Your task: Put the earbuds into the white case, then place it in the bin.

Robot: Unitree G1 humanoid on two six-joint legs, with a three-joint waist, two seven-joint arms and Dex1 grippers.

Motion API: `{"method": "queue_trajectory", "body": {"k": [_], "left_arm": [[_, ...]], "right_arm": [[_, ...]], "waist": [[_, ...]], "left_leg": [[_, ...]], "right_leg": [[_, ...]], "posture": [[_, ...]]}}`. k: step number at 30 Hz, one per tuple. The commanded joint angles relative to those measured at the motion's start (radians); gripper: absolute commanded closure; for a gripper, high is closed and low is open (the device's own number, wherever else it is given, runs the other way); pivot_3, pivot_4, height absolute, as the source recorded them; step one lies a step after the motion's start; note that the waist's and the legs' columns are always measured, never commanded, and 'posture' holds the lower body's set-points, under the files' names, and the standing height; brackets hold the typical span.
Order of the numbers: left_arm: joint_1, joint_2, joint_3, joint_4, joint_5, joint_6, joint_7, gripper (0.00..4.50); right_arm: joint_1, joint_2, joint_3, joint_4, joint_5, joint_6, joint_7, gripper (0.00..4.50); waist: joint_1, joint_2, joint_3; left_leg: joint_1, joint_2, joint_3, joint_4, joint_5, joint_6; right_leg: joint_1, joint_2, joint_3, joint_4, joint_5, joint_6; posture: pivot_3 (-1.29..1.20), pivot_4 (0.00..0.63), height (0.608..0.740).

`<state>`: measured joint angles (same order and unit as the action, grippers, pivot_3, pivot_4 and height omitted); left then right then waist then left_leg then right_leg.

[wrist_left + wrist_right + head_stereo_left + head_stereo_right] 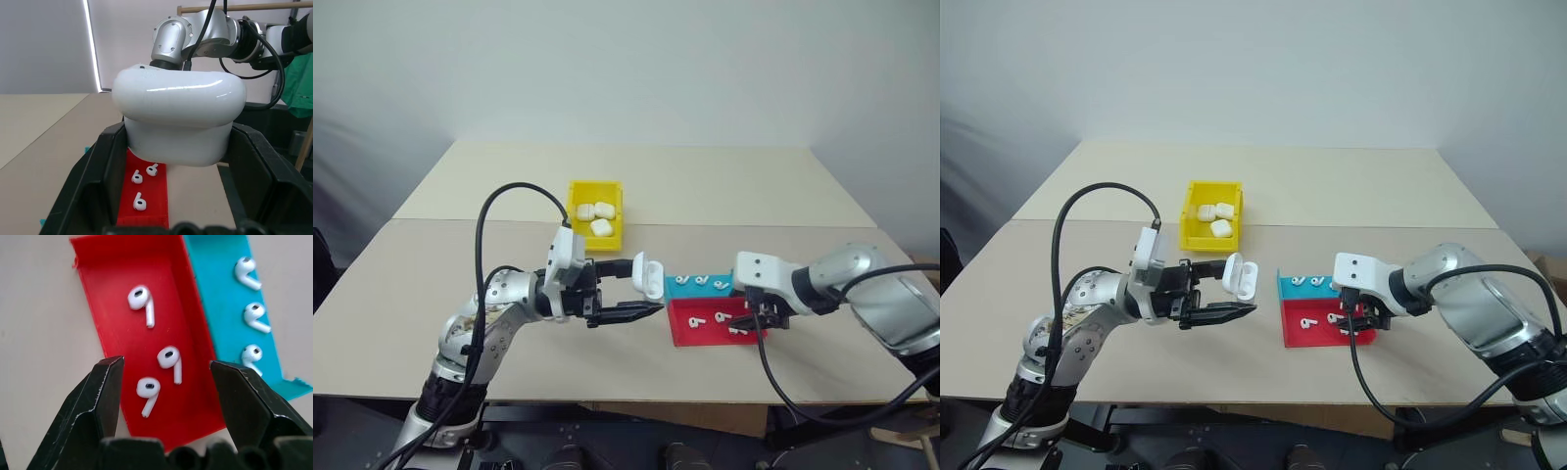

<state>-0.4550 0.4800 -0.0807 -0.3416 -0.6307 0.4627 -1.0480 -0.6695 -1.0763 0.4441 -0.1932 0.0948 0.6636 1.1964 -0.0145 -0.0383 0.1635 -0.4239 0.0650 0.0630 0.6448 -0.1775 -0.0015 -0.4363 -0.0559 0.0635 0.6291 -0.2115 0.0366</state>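
Note:
My left gripper (641, 290) is shut on the white case (648, 274), held above the table with its lid flipped open; the case (178, 122) sits between the two black fingers in the left wrist view. Several earbuds lie in a flat tray, three in its red half (170, 360) and three in its blue half (255, 316). Hanging open just over the red half is my right gripper (166, 364), with two earbuds below the gap between its fingers and touching nothing. The yellow bin (595, 184) stands behind, holding three white cases (594, 211).
The blue-and-red tray (705, 340) lies on the beige table between my two grippers, near the front edge. A seam (803, 226) crosses the table under the yellow bin's middle. A black cable (509, 191) loops up over my left arm.

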Motion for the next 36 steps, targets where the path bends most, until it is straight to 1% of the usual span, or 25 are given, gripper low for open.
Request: {"method": "queue_trajectory", "body": {"k": [1,6,9,11,32,35,36], "left_arm": [[0.013,-0.018,-0.005,-0.074,-0.023,0.017,0.049,1.75],[0.029,-0.029,-0.009,-0.118,-0.041,0.037,0.082,1.75],[0.035,-0.030,-0.012,-0.134,-0.049,0.044,0.095,1.75],[0.037,-0.029,-0.014,-0.140,-0.053,0.044,0.102,1.75],[0.021,-0.015,-0.008,-0.153,-0.088,0.044,0.112,1.75],[0.024,-0.014,-0.010,-0.157,-0.089,0.043,0.116,1.75],[0.024,-0.013,-0.010,-0.157,-0.090,0.043,0.117,1.75]], "right_arm": [[-0.042,0.007,0.048,0.028,-0.080,0.016,0.039,1.18],[-0.050,0.043,0.063,0.080,-0.131,0.010,0.057,1.18],[-0.048,0.066,0.061,0.103,-0.150,0.017,0.056,1.71],[-0.044,0.072,0.055,0.107,-0.152,0.014,0.063,2.34],[-0.020,0.104,0.052,0.127,-0.167,0.005,0.081,2.34],[-0.015,0.105,0.052,0.131,-0.169,0.002,0.080,2.91],[-0.014,0.105,0.051,0.131,-0.169,0.003,0.079,3.23]], "waist": [[0.000,0.000,0.000],[-0.001,0.000,0.000],[-0.002,0.000,0.000],[-0.001,0.000,0.000],[-0.001,0.000,0.000],[-0.001,0.000,0.000],[-0.001,0.000,0.000]], "left_leg": [[0.000,0.000,0.000,0.000,0.000,0.000],[0.000,0.000,0.000,0.000,0.000,0.000],[0.001,0.000,0.000,0.000,0.000,0.000],[0.001,0.000,0.000,0.000,0.000,0.000],[0.001,0.000,0.000,0.000,0.000,0.000],[0.001,0.000,0.000,0.000,0.000,0.000],[0.001,0.000,0.000,0.000,0.000,0.000]], "right_leg": [[0.000,0.000,0.000,0.000,0.000,0.000],[0.000,0.000,0.000,0.001,0.000,0.000],[0.000,0.000,0.000,0.001,0.000,0.000],[0.000,0.000,0.000,0.001,0.000,0.000],[0.000,0.000,0.000,0.001,0.000,0.000],[0.000,0.001,0.000,0.001,0.000,0.000],[0.000,0.001,0.000,0.001,0.000,0.000]], "posture": [[0.00,0.150,0.740],[0.00,0.150,0.740],[0.00,0.150,0.740],[0.00,0.150,0.740],[0.00,0.150,0.740],[0.00,0.150,0.740],[0.00,0.150,0.740]]}}
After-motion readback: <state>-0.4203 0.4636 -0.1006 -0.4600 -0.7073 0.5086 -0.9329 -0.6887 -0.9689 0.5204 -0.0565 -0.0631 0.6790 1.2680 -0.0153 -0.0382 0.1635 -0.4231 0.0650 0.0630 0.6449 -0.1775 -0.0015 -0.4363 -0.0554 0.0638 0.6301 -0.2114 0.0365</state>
